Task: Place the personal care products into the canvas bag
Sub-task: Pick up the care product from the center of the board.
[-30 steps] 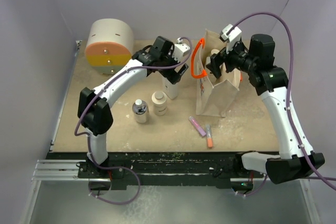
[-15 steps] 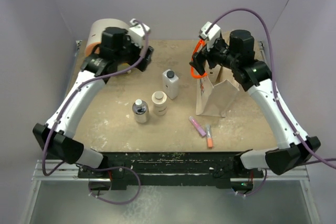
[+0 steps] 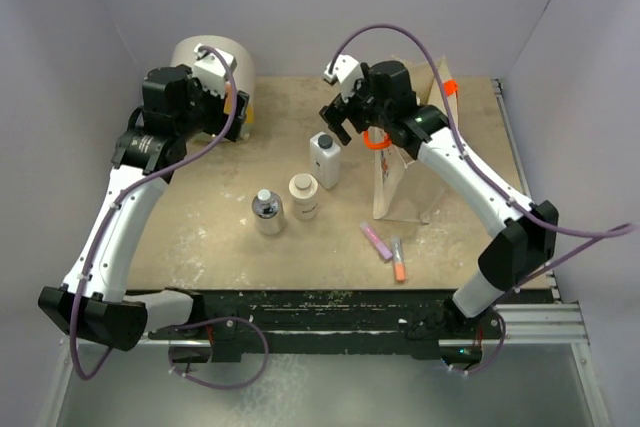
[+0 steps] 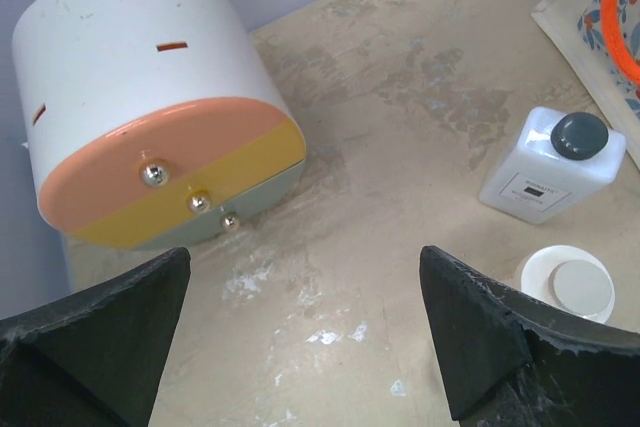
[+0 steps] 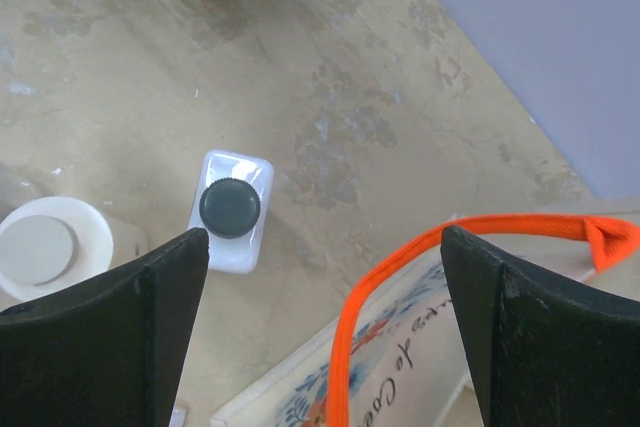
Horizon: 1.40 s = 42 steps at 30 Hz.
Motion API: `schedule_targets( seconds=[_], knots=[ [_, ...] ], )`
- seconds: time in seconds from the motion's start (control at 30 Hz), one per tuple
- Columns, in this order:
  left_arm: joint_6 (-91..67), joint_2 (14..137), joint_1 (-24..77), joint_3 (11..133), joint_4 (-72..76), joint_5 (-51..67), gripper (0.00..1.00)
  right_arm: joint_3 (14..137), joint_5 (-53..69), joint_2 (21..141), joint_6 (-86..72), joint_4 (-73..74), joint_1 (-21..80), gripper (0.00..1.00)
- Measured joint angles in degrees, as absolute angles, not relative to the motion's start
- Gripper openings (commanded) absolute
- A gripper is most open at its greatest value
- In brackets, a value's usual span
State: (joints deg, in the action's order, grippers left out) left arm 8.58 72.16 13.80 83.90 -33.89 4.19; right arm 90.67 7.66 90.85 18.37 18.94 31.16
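Note:
A white bottle with a black cap [image 3: 324, 159] stands mid-table, left of the beige canvas bag [image 3: 405, 187] with orange handles [image 3: 377, 141]. A squat cream jar [image 3: 304, 195] and a clear-grey bottle with a white cap [image 3: 266, 212] stand in front of the white bottle. My right gripper [image 3: 338, 128] is open and empty, above the gap between the white bottle [image 5: 231, 210] and the bag's handle [image 5: 400, 277]. My left gripper [image 3: 238, 113] is open and empty by the round drawer box. The green bottle and the second white bottle are out of view.
The round cream, orange and yellow drawer box [image 3: 215, 72] stands at the back left and fills the upper left of the left wrist view [image 4: 150, 127]. A small pink tube and an orange one lie in front of the bag. Walls close the table at back and sides.
My left arm has swung back left from the white bottle to the drawer box. My right arm has come out of the bag and moved left to above the white bottle and the bag's left edge.

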Motion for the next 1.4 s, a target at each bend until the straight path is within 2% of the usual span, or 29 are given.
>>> schedule_targets(
  seconds=[0.37, 1.1, 1.4],
  knots=[
    [8.7, 68.9, 13.5, 79.9, -33.5, 4.5, 0.99, 92.0, 3.7, 101.3, 17.0, 19.6, 33.1, 1.0],
    [8.8, 68.6, 13.1, 79.0, -32.2, 6.0, 0.99, 92.0, 5.8, 102.9, 13.5, 19.1, 34.8, 0.98],
    [8.8, 68.6, 13.0, 78.8, -32.1, 6.8, 0.99, 92.0, 6.0, 107.7, 13.4, 20.4, 35.2, 0.88]
  ],
)
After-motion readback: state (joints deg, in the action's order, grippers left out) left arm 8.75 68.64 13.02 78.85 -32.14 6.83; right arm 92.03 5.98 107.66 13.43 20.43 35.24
